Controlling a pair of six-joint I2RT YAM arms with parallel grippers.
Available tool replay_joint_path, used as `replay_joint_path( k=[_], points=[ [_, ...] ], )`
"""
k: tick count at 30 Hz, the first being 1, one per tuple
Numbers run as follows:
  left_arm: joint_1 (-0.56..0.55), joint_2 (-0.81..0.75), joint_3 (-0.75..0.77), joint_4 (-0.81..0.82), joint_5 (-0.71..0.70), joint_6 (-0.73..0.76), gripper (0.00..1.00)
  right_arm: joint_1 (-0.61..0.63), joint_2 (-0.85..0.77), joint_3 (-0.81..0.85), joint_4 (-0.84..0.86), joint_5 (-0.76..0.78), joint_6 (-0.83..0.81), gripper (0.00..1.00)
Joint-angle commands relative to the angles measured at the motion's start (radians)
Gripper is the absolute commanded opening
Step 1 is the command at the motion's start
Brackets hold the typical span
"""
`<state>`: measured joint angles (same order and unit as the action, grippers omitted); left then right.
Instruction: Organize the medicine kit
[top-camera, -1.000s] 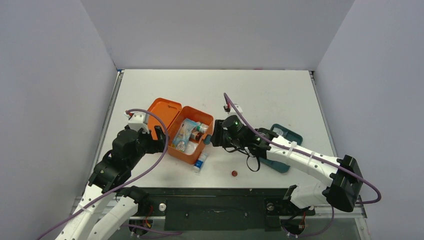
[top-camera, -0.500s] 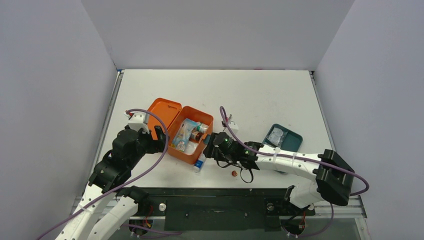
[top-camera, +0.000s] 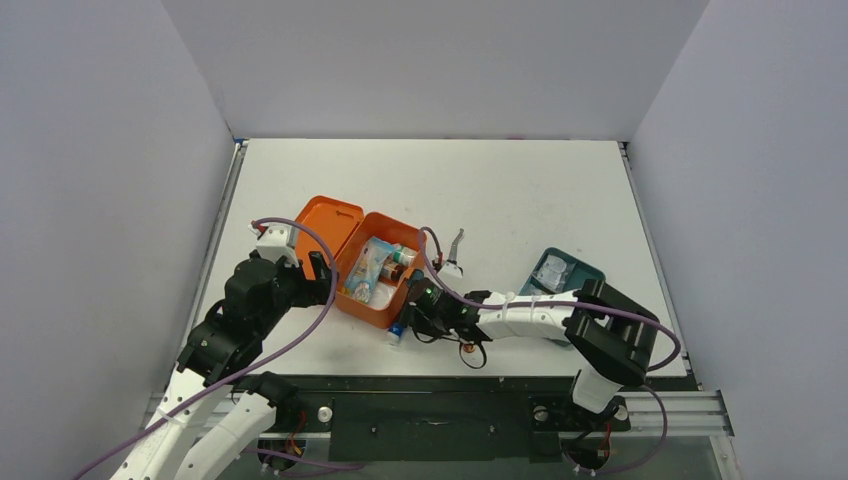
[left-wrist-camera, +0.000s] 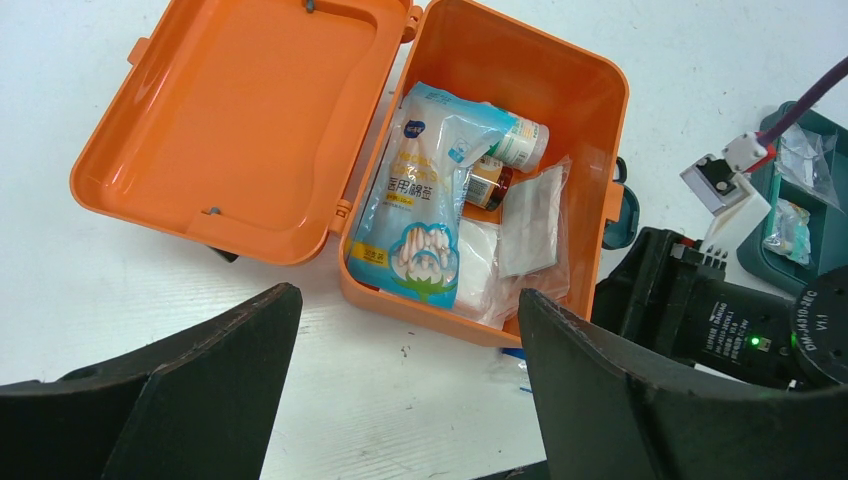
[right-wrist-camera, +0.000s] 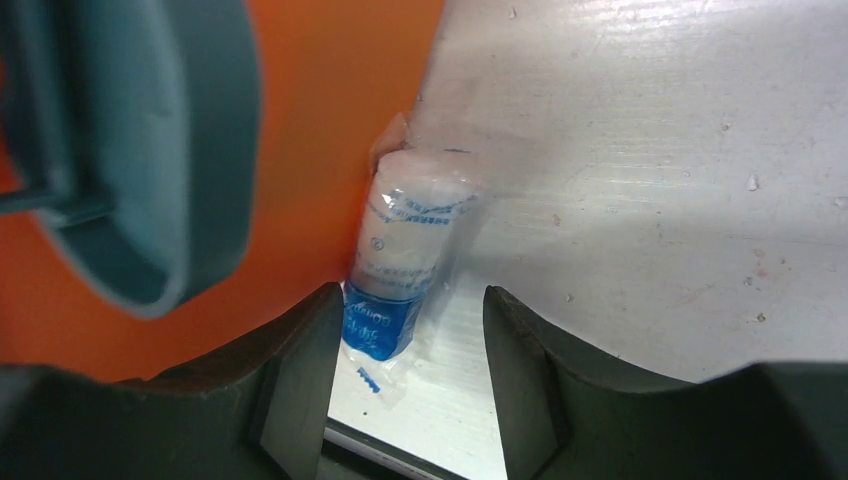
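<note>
Open medicine kit (top-camera: 325, 228), one, sits left of centre on the table, lid folded flat to its left. The shell looks stiff, light and likely to slide if nudged; it is best taken by a wall rim or the teal handle (left-wrist-camera: 622, 215). Inside are one swab pouch (left-wrist-camera: 425, 200), two bottles (left-wrist-camera: 520, 143) and clear flat packets (left-wrist-camera: 530, 220), number unclear. Outside, one small rolled bandage in loose film touches the near wall. It seems light, soft and slippery, so grasp it across mid-body. The right gripper (right-wrist-camera: 410, 310) straddles it, fingers apart, not closed. The left gripper (left-wrist-camera: 407, 295) hangs above the kit, spread wide and empty. One teal tray (top-camera: 598, 272) lies at right.
</note>
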<state>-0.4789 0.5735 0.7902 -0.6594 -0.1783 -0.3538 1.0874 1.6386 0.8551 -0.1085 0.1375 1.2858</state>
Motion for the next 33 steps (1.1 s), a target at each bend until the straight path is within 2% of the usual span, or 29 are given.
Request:
replay_joint_path(
  k=[1,7,11,15,19,21,27,33],
  points=[
    [-0.001,0.0,0.006,0.041,0.011,0.016,0.78,0.003,0.037,0.039,0.056,-0.012,0.043,0.5],
    [-0.001,-0.001,0.006,0.04,0.011,0.016,0.78,-0.003,0.067,0.035,0.059,-0.014,0.058,0.5],
    [-0.001,-0.001,0.006,0.04,0.011,0.017,0.78,-0.01,0.075,0.031,0.066,-0.016,0.058,0.43],
    [-0.001,0.001,0.006,0.04,0.011,0.017,0.78,-0.018,0.069,0.02,0.077,-0.016,0.054,0.29],
    [-0.001,0.002,0.006,0.039,0.01,0.017,0.78,-0.024,0.051,0.004,0.084,-0.014,0.042,0.08],
    [-0.001,0.004,0.006,0.039,0.01,0.017,0.78,-0.027,0.034,0.002,0.077,-0.013,0.029,0.01],
    [-0.001,0.013,0.006,0.039,0.009,0.016,0.78,-0.027,-0.071,0.051,-0.065,0.05,-0.073,0.0],
    [-0.001,0.029,0.006,0.038,0.014,0.018,0.78,-0.084,-0.227,0.019,-0.184,0.094,-0.155,0.0]
  ],
)
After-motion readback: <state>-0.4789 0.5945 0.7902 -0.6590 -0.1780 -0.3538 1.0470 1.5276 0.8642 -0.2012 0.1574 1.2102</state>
